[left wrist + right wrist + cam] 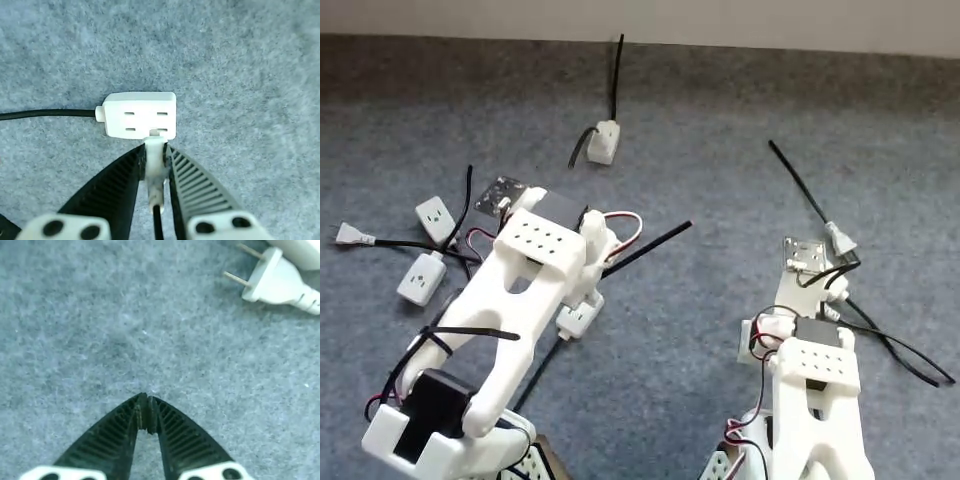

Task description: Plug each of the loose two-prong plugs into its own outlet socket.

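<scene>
Grey felt is covering the worktop (720,130). The left arm's jaws are pinching a white two-prong plug (155,157), its nose touching the edge of the white outlet socket (140,114), right by one slot pair. Well away from that socket, the right arm's jaws are resting pressed together, gripping nothing, and a loose plug (274,281) is lying even farther from the socket.

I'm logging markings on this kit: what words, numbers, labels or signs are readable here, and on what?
None can be read.
The outlet socket facing the left wrist camera shows slots but no print.
The plug in the left gripper and the loose plug near the right gripper carry no legible marking.
The sockets in the high view are too small to tell.
</scene>
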You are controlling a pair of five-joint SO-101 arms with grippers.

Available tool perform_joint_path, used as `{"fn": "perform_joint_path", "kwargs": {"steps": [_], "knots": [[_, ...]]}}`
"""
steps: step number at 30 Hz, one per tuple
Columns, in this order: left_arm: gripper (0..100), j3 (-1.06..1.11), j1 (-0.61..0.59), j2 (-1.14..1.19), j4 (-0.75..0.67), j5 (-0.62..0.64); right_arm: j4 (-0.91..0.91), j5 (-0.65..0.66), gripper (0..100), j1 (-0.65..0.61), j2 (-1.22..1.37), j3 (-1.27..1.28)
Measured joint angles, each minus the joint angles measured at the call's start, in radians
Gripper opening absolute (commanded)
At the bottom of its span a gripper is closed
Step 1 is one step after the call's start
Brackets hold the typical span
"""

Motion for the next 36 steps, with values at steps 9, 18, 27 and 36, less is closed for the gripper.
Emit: {"fn": "perform_joint_path", "kwargs": {"steps": [9, 18, 27, 36], "knots": [[1, 0.043, -0.086, 0.000, -0.068, 0.000, 0.000, 0.000, 0.7, 0.000, 0.000, 0.000], [1, 0.080, -0.011, 0.000, -0.137, 0.000, 0.000, 0.000, 0.7, 0.000, 0.000, 0.000], [1, 0.075, 0.003, 0.000, -0.124, -0.017, 0.000, 0.000, 0.7, 0.000, 0.000, 0.000], [1, -0.040, 0.005, 0.000, 0.025, -0.021, 0.000, 0.000, 0.7, 0.000, 0.000, 0.000]]}}
